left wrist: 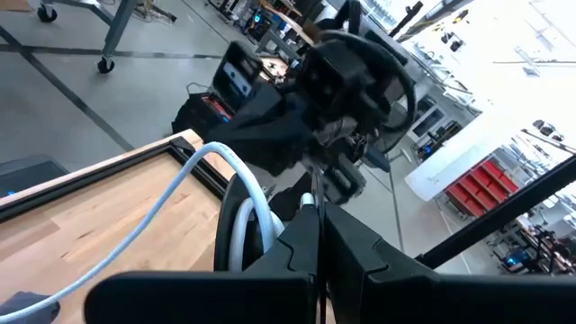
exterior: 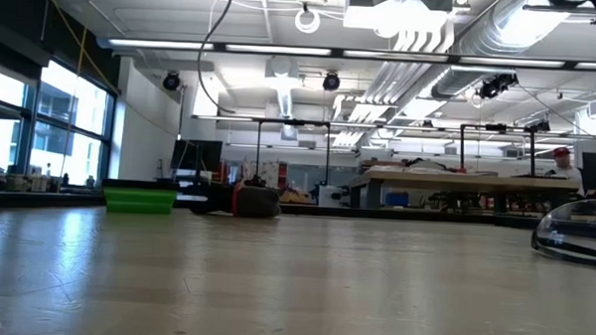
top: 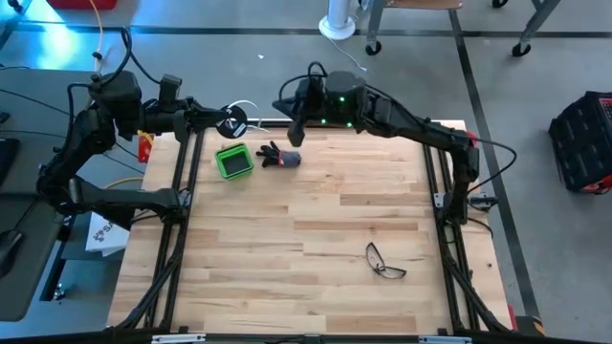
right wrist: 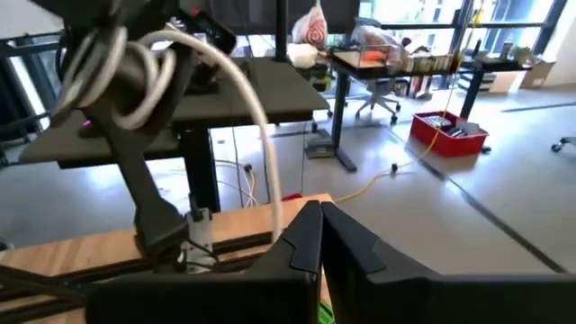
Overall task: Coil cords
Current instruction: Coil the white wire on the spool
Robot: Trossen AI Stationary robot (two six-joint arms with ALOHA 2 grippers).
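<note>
Both arms meet at the far edge of the light wooden counter [top: 316, 229], left of its middle. The thin white flexible cord [top: 245, 107] is up in the air there, not on the wood. The small round black reel with a white mark [top: 232, 122] sits at the tip of the left claw [top: 222, 121], and white loops show just beyond it. In the left wrist view the cord [left wrist: 193, 184] curves around the front of that claw [left wrist: 317, 236]. In the right wrist view the loops [right wrist: 121, 67] hang on the other arm, and one strand falls down towards the right claw [right wrist: 320, 229].

The left claw looks clenched on the reel, with its dark fingers pressed together. The right claw [top: 297, 131] also looks clenched, with the free strand coming down near its tips. Whether the strand is truly pinched between them, you cannot tell.

The relation which matters: the free strand runs from the loops on the left, rightwards and down towards the right claw. So the long axis of the loose cord lies along the far edge, and the right claw is the nearer one to its free part.

The small green square bin [top: 233, 161] stands near the far-left corner. Its inside looks empty. A dark glove-like object [top: 279, 157] lies just right of it, and a pair of black-framed glasses [top: 384, 263] lies well apart, near right.
</note>
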